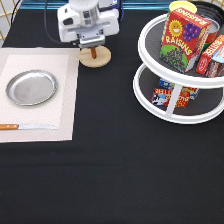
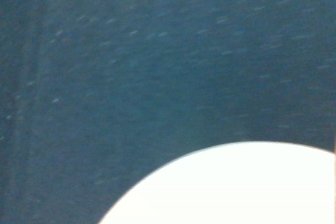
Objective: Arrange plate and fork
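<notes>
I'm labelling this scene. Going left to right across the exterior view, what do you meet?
Knife → plate → pincer over the wooden disc → two-tier turntable → raisin box.

The surface (image 1: 110, 170) is covered by a black cloth that fills most of the exterior view. A pale placemat (image 1: 37, 125) lies flat at the exterior view's left. A white two-tier turntable (image 1: 175, 107) stands at the exterior view's right, with boxes on both tiers. A blue strip (image 1: 150, 5) runs along the exterior view's top edge. Lighting is even, with no hard shadows. The wrist view shows dark cloth and a pale rounded shape.
</notes>
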